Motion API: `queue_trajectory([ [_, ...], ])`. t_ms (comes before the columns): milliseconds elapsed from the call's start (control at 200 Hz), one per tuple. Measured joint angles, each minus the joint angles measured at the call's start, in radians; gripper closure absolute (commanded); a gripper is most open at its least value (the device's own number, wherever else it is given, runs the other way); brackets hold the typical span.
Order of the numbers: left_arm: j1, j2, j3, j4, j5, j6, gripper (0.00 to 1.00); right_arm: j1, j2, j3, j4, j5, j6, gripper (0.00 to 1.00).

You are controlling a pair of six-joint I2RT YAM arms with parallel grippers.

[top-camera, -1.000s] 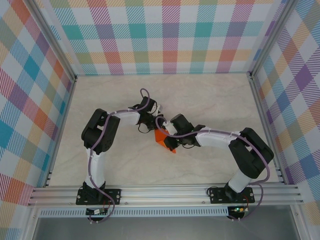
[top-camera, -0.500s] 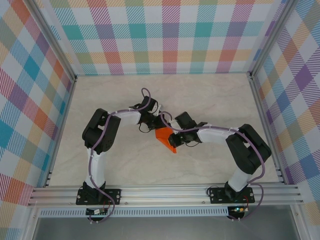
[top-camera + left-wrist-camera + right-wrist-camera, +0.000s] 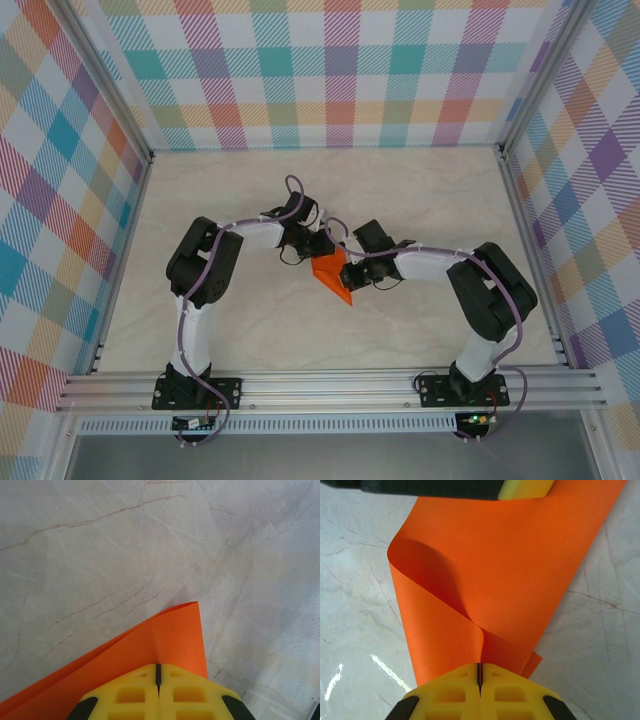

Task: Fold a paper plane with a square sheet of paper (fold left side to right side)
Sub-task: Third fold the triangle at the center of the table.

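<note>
The left gripper [image 3: 158,674] has its yellow fingers pressed together with no gap. It is pinched on an edge of the paper [image 3: 167,637]. From the seam the sheet runs out to a corner just ahead of the tips and spreads away toward the lower left of that view.

The right gripper [image 3: 480,672] is closed just as tightly, clamped on another edge of the paper [image 3: 515,565], which puckers into a short crease at the seam. From that pinch the paper bows upward in a curve, with a rolled-over lobe on its left. At the paper's far end sits the yellow-and-black tip of the left gripper [image 3: 522,487].

From above, the left gripper [image 3: 322,243] is at the paper's upper-left end and the right gripper [image 3: 352,270] is against its right side. The paper [image 3: 332,276] is a small creased shape between them, one pointed corner aimed toward the arm bases. The marbled table [image 3: 430,200] lies beneath it. Whether the paper touches the table cannot be told.
</note>
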State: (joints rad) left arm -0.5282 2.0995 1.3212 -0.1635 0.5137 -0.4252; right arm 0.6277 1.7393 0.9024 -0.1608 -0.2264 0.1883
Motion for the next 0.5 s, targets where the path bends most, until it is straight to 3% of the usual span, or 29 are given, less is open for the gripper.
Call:
queue_trajectory([
  [500,-0.001,0.002,0.005,-0.004,-0.002,0.000,0.97,0.000,0.021,0.017,-0.010,-0.002,0.000,1.00],
])
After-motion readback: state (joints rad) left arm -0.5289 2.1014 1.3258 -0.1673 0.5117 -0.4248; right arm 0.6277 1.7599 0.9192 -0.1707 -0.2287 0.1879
